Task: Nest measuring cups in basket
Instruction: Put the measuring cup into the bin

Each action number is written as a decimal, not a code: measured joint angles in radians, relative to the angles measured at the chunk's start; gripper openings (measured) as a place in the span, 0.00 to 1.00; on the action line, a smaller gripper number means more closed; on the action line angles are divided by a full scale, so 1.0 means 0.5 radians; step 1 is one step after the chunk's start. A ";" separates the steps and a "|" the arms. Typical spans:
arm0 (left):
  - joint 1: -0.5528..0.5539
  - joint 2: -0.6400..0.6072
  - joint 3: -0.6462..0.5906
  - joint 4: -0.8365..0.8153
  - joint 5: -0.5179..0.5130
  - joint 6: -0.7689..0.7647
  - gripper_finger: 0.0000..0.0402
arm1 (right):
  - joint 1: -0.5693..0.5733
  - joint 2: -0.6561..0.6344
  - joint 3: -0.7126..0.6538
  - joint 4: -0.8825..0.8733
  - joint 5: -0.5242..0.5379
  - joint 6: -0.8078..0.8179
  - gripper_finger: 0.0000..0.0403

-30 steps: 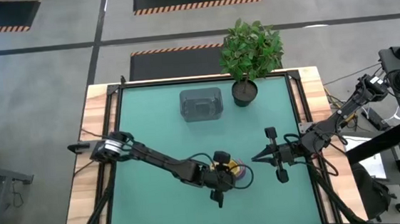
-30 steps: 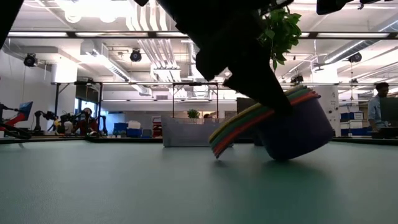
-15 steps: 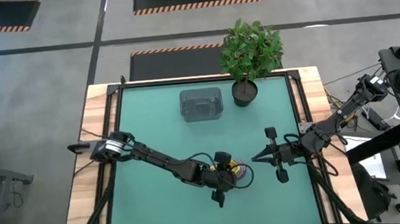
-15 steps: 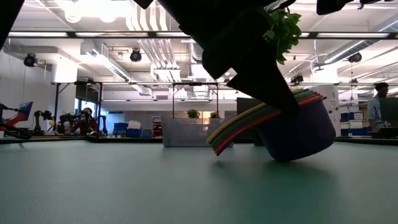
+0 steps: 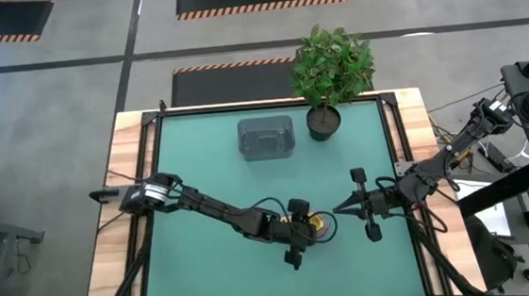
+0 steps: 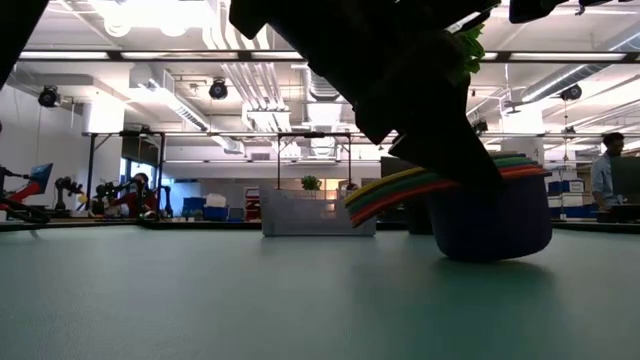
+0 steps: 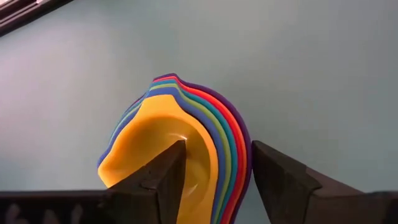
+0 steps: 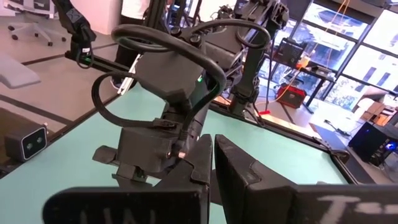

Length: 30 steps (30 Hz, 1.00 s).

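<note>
The nested measuring cups (image 5: 316,225) sit on the table (image 5: 200,172) toward its near edge, a little right of the middle, with the left gripper (image 5: 301,228) right over them, one finger inside the innermost cup and the other outside the stack. The right gripper (image 5: 337,208) hangs just to the right of the stack, apart from it. The basket (image 5: 265,137) stands well behind, near the far edge, and the potted plant (image 5: 331,77) is just to its right.
</note>
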<state>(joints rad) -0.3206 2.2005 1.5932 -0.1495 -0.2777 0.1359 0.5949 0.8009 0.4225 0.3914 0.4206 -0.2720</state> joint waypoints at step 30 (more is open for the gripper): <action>0.021 0.046 0.003 0.096 0.060 0.003 0.51 | 0.000 -0.002 0.000 -0.026 0.000 -0.001 0.02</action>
<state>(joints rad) -0.3103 2.2234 1.5948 -0.1015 -0.2479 0.1375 0.5949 0.7998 0.4225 0.3786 0.4206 -0.2726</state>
